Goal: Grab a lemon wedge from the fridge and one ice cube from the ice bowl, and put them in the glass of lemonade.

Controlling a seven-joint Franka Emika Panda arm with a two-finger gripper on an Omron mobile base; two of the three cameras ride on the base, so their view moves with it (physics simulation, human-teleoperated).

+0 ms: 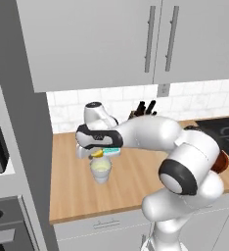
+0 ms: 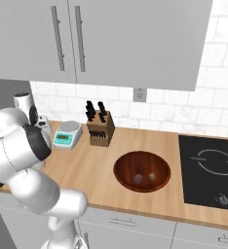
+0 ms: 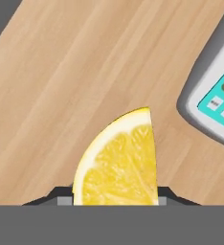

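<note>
My gripper [image 1: 98,153] is shut on the lemon wedge [image 1: 97,153], a bright-yellow crescent. In the hand view the lemon wedge [image 3: 118,162] stands between the two dark fingertips [image 3: 61,201] of the gripper [image 3: 115,199], cut face toward the camera. The glass of lemonade [image 1: 101,170] stands on the wooden counter in front of the wedge, nearer my base, with a small gap between them. The ice bowl [image 2: 142,171], dark reddish-brown, sits farther right on the counter with two ice cubes [image 2: 152,177] inside. The fridge is out of view.
A white kitchen scale [image 2: 67,134] with a teal display stands just behind the glass, and it appears as scale [image 3: 214,95] close to the wedge. A knife block [image 2: 99,127] is by the wall. A black cooktop [image 2: 211,170] lies right of the bowl. Upper cabinets [image 1: 136,39] hang overhead.
</note>
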